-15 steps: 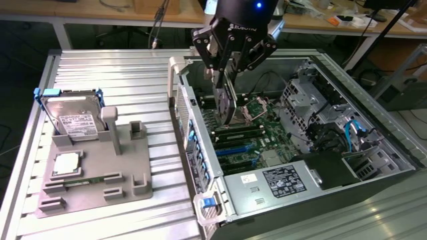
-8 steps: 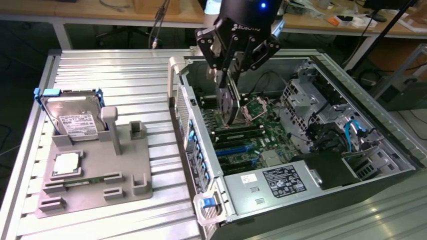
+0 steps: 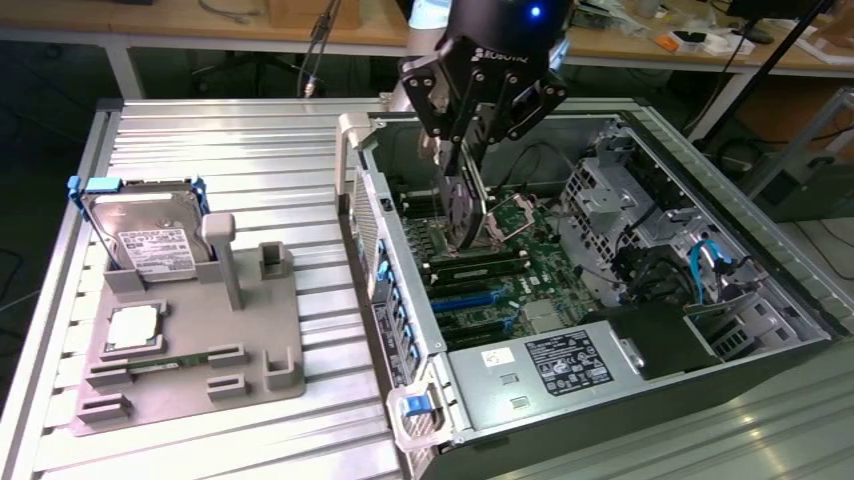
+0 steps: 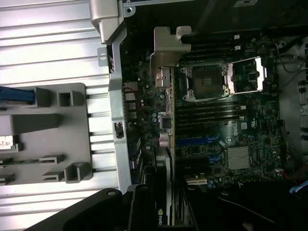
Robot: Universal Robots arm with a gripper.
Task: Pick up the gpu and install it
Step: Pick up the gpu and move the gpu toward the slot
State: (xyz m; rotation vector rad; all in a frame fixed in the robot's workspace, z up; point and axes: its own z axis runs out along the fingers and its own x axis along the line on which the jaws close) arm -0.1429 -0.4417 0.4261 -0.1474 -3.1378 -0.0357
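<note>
We log a ribbed, silvery metal tabletop [image 3: 227, 160] spanning the frame. Two things rest directly on it. A grey holder tray [image 3: 214, 330] lies flat at lower left. An open computer case [image 3: 363, 200] lies on its side, centre to right. Tray and case sit near each other, with bare slats showing between.

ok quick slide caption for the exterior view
The gripper holds the gpu edge down over the motherboard in the open computer case.
</note>
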